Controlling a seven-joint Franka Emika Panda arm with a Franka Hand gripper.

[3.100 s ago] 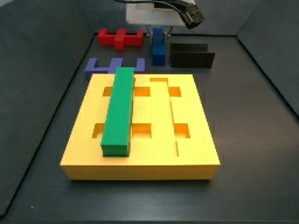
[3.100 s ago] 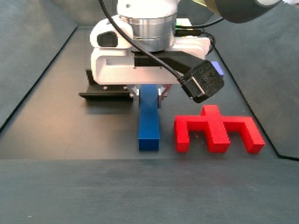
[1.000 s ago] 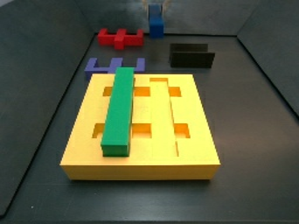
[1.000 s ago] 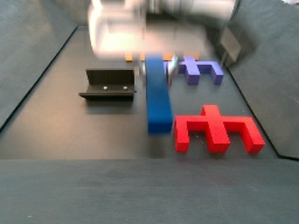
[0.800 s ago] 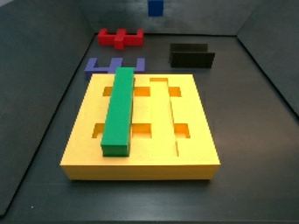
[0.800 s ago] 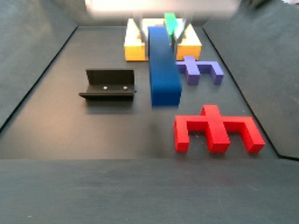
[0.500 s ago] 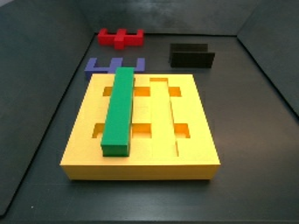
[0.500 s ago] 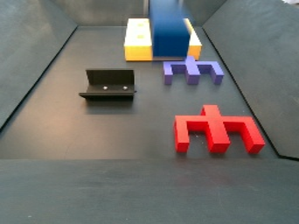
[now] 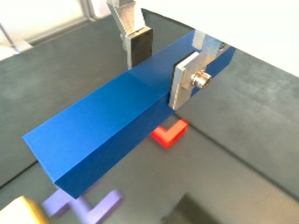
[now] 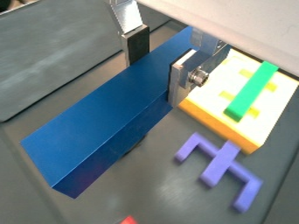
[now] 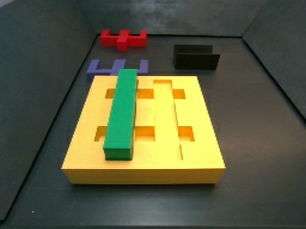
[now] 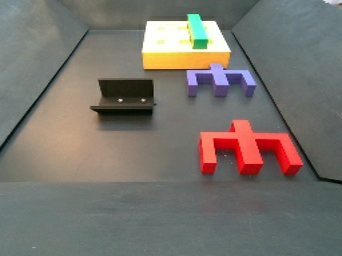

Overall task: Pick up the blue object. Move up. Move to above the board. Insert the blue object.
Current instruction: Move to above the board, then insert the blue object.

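The gripper (image 9: 162, 63) shows only in both wrist views, high above the floor and out of both side views. Its two silver fingers (image 10: 187, 77) are closed flat against the long sides of the blue bar (image 9: 122, 116), which hangs clamped between them with most of its length sticking out past the pads.

Taking the yellow-orange board (image 11: 205, 161) as the landmark: in the second wrist view the bar's far end reaches away from the board (image 10: 216, 117), floating well above it. A green bar (image 11: 122, 112) lies in one of the board's long grooves, along one side. Just off one short end of the board sits the purplish-blue comb piece (image 12: 219, 80), prongs pointing away from the board. Farther from the board than the comb lies the red pronged piece (image 12: 247, 150). The dark L-shaped fixture (image 12: 124, 97) stands off to the other side, apart from the board and roughly level with the comb.
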